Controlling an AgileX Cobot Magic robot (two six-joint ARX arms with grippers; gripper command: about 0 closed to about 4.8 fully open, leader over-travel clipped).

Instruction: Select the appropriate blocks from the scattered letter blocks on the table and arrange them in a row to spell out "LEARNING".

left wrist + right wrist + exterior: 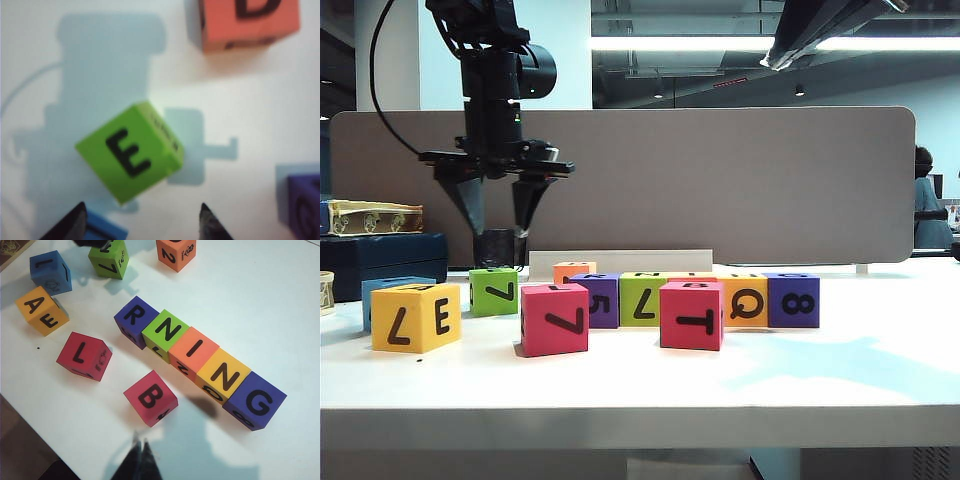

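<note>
I hold the left gripper (500,215) above the green E block (131,159), jaws apart and holding nothing; the block rests on the table (640,385) at a skew to the jaws; the right gripper (141,460) is shut and empty, poised above the table's near part by the red B block (150,398); the row R-N-I-N-G (200,362) is laid; my judgement: square the wrist to two opposite flat faces before descent, centre the block between the fingers, close only once low, since a corner grip may twist it
</note>
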